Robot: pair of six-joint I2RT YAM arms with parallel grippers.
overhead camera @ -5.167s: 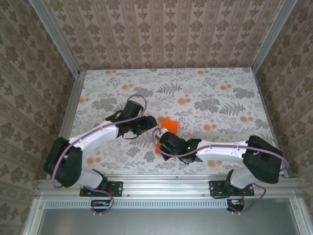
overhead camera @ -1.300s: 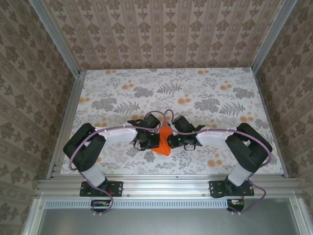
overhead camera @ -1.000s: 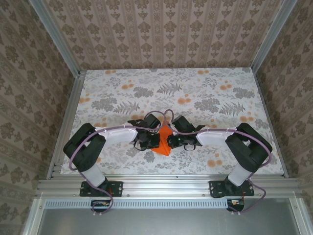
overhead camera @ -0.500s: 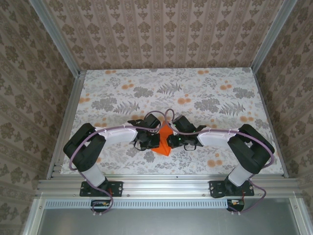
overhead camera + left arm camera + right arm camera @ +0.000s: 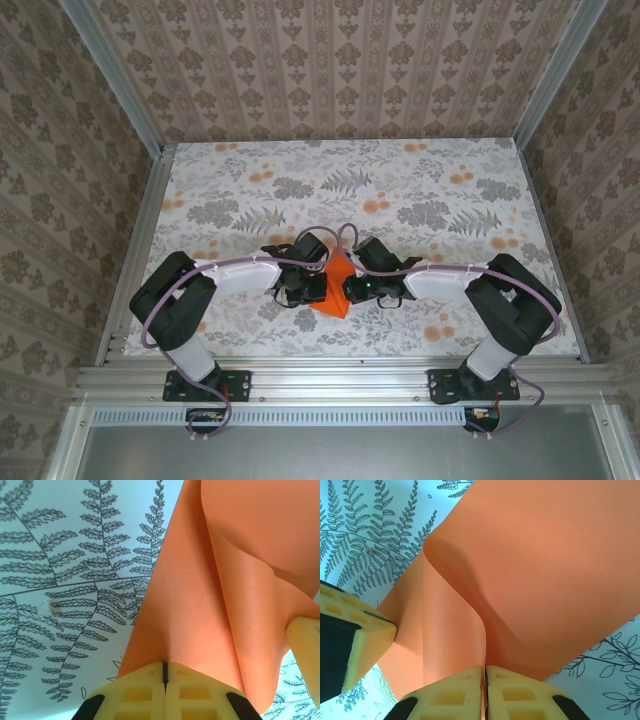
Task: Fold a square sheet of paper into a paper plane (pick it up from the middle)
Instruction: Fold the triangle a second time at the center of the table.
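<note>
Top external: paper (image 5: pixel 335 287) sits a short way in from the middle of the desk's (image 5: pixel 450 190) near edge, well away from the side and far edges. It is bright orange and bent up, not flat, with one pointed corner toward the near edge. Left claw (image 5: pixel 318 287) comes at it from the left and right claw (image 5: pixel 352 289) from the right. Both arms are folded inward so the two claws face each other with the paper between them.

Left wrist: left claw (image 5: pixel 164 672) is clenched, yellow pads pressed together with just a thin dark seam. The paper (image 5: pixel 200 605) runs flat beneath the closed tips, so it is pressing the paper down, not grasping it. The sheet rises away from the pads in a smooth curve with a soft fold line up its right half. Fern-print desk surface shows to the left. A yellow pad of the other claw touches the paper at the right edge of the view.

Right wrist: right claw (image 5: pixel 485 674) is also clenched, and the paper's (image 5: pixel 545 580) edge slips in between its pads, so it is grasping the paper. The sheet bulges into a rounded loop above the pads. The left claw's pad presses on the paper at lower left.

Cannot tell if the paper's lower corner touches the desk.
</note>
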